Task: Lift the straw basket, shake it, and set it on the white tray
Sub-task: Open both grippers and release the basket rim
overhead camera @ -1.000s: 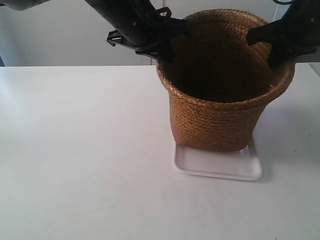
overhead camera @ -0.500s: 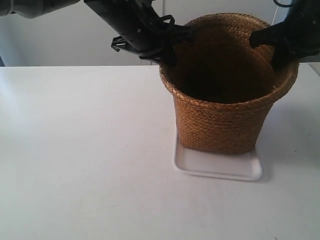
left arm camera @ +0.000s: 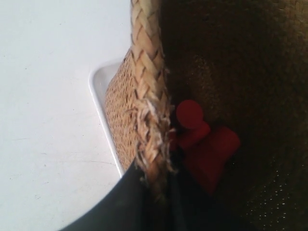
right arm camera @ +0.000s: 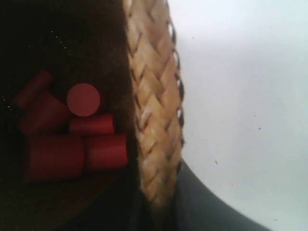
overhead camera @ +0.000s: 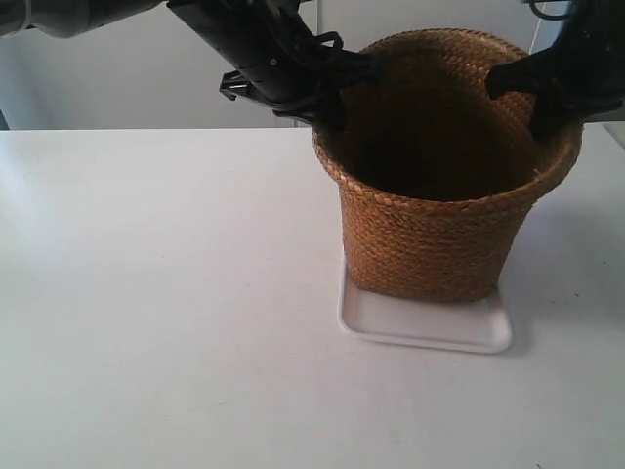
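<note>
The brown woven straw basket (overhead camera: 444,225) stands upright over the back part of the white tray (overhead camera: 425,327), and its base looks to be resting on it. The arm at the exterior view's left clamps the near-left rim (overhead camera: 330,103). The arm at the exterior view's right clamps the right rim (overhead camera: 540,98). In the left wrist view my left gripper (left arm camera: 156,192) is shut on the braided rim (left arm camera: 147,91), with a tray corner (left arm camera: 100,82) beyond. My right gripper (right arm camera: 159,207) is shut on the rim (right arm camera: 154,115). Several red blocks (right arm camera: 77,139) lie inside the dark basket.
The white tabletop (overhead camera: 166,293) spreads wide to the left of and in front of the tray. A pale wall (overhead camera: 107,78) runs behind the table. The tray's front strip (overhead camera: 430,337) shows uncovered in front of the basket.
The basket, held by both arms, has shifted slightly to the right and sunk a little toward the tray. Both grips stay on the rim.
</note>
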